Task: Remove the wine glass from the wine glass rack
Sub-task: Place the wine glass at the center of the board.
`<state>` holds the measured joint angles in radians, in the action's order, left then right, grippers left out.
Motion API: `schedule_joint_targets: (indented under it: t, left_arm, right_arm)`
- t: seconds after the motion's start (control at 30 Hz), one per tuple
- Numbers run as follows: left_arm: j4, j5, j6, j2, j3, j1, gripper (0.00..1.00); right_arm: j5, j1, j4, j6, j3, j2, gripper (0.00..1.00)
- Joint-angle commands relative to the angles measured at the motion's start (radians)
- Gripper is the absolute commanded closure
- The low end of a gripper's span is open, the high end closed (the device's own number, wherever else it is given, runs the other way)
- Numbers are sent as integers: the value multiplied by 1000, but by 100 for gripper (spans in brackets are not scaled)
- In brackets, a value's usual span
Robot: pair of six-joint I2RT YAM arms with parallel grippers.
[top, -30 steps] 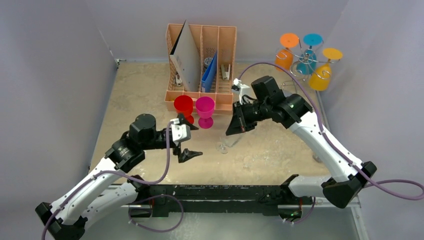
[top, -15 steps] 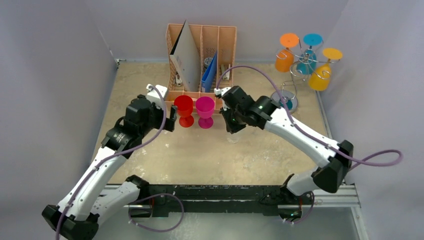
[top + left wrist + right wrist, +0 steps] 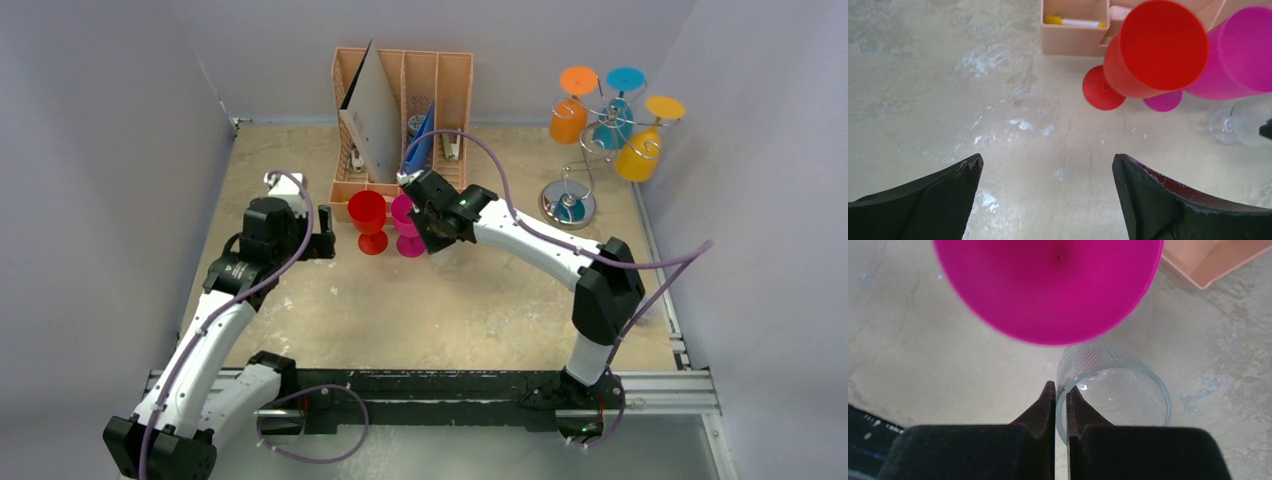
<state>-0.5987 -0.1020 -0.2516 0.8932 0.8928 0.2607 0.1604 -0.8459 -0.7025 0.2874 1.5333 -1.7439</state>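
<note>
Right wrist view: the right jaws are all but pressed together, pinching the thin rim wall of the clear wine glass (image 3: 1118,395), one tip inside the bowl and one outside. The bowl opens just ahead of the tips and to their right. The magenta wine glass (image 3: 1048,285) stands close beyond it, and a corner of the peach organiser (image 3: 1218,260) shows farther ahead on the right.

The glass looks light, stiff, smooth and brittle. A rim pinch gives little contact, so it may swing or slip; the stem, or a hold around the bowl, would likely be surer. Squeezing harder on so thin an edge risks a crack.

Left wrist view: the left jaws are spread wide, with only bare tabletop (image 3: 948,100) between them. The red wine glass (image 3: 1148,55) stands ahead of them to the right, with the magenta one beyond it. The clear one is at the far right edge, its foot low — whether it rests on the tabletop I cannot tell.

Top view: the wine glass rack (image 3: 566,203) stands well off to the right of both pairs of jaws. The orange glass (image 3: 567,120), teal glass (image 3: 614,125) and yellow glass (image 3: 640,155) hang upside down on it. The clear wine glass is already off the rack, under the right jaws and just beside the magenta one. The left jaws sit just left of the red glass.
</note>
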Motion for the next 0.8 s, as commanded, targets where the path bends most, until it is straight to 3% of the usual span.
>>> schedule_joint_targets:
  t: [0.0,0.37,0.77]
  left_arm:
    - [-14,-87,6,-48,-34,-5,0]
    - [2,-65,4,-22,-31,-6,0]
    - [3,-39,15,-13,-28,-6,0]
  right_arm:
    - [114,-3,102,8,29,-16,100]
    - [224,2,214,-42,-14,-51,100]
    - [182,37,243,1,-78,-51,100]
